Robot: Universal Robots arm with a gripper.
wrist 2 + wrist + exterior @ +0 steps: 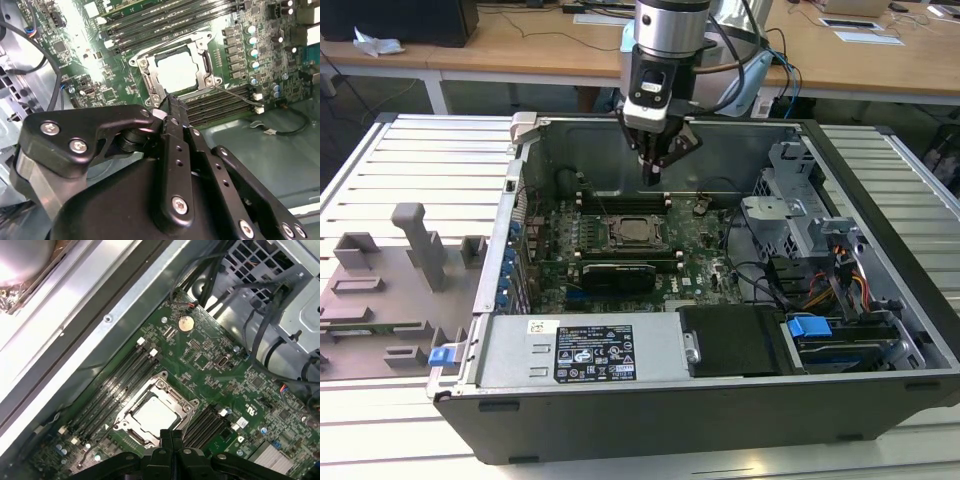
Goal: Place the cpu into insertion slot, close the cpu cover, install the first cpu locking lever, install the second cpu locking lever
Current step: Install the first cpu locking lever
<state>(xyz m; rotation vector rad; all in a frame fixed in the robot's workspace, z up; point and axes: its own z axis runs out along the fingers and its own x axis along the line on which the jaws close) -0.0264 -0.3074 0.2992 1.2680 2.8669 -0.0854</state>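
Inside the open case (720, 410), the gripper (655, 178) hangs tip-down over the green board (210, 355), just beyond the socket toward the case's back wall in the exterior view. Its fingers are pressed together with nothing between them, as both wrist views show (169, 106) (172, 434). It touches none of the parts below.

The cpu (176, 71) sits flat in the insertion slot (162, 54), its pale metal top facing up, also seen in the first wrist view (156, 415) and the exterior view (633, 231). The cpu cover (150, 82) lies down over it, with the chip showing through its square window (175, 390). One thin wire lever runs by the frame's edge; whether it is latched cannot be told. The other stands up and out from the frame's corner, unlatched.

Long memory slots (165, 20) flank the socket on two sides. In the exterior view a black graphics card (617, 275) lies just in front of the socket.
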